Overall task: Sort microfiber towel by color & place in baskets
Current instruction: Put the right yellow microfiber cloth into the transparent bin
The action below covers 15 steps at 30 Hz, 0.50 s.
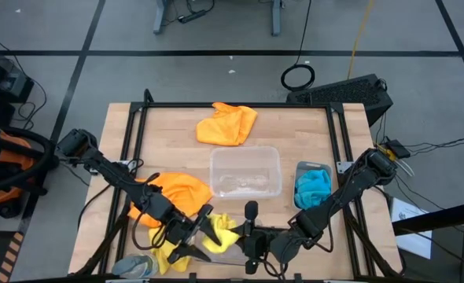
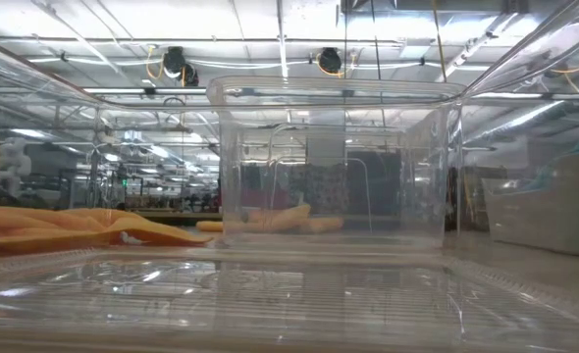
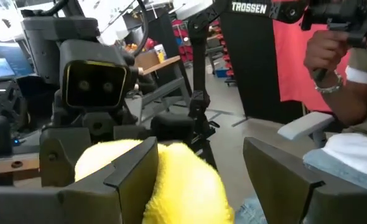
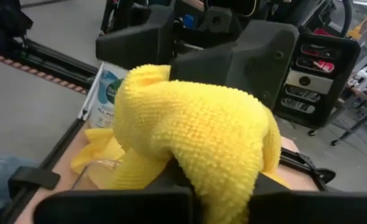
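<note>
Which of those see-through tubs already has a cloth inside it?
The narrow greyish tub on the right side, holding a blue cloth. The wide clear tub in the middle looks empty, and the orange cloths lie loose on the table.

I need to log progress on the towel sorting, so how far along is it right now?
Done: blue towels sit in the narrow basket. In hand: the right gripper is shut on a yellow towel, with the left gripper open beside it. Left: one orange towel lies at the far edge, another beside the empty clear basket, and more yellow lies near the front.
</note>
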{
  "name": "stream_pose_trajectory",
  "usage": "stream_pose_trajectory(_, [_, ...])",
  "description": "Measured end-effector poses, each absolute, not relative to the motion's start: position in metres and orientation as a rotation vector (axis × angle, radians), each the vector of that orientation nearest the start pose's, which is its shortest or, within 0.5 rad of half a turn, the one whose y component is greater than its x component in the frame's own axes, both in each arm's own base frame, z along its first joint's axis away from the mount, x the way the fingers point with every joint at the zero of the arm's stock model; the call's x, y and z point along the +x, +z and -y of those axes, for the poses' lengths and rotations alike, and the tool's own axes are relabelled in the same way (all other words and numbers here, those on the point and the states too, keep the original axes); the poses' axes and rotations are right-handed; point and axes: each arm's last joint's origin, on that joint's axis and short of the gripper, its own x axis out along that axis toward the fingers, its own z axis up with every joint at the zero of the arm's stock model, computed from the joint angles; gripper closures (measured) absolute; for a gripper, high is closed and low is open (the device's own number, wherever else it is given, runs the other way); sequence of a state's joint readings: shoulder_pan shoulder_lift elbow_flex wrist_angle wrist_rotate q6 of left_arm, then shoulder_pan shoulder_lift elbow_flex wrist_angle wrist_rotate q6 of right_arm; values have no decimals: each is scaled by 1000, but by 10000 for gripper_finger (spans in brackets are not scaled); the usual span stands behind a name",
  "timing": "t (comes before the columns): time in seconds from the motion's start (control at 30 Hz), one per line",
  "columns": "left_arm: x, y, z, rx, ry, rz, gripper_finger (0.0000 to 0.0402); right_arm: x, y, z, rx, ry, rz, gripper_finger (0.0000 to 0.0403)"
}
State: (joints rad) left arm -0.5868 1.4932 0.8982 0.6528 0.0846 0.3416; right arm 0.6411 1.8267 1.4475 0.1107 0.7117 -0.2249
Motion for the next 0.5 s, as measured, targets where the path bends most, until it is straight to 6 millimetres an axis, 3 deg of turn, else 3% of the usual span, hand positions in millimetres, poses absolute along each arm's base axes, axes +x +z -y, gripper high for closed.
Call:
stream_pose_trajectory(0.17, [269,289,194,265,-610,183,159,347,299,-239,-401,-126,-228,376])
stream_pose_trajectory(0.5, [248,301,205,337,-352,178,159,325,300,-262,-491,-217,-221,395])
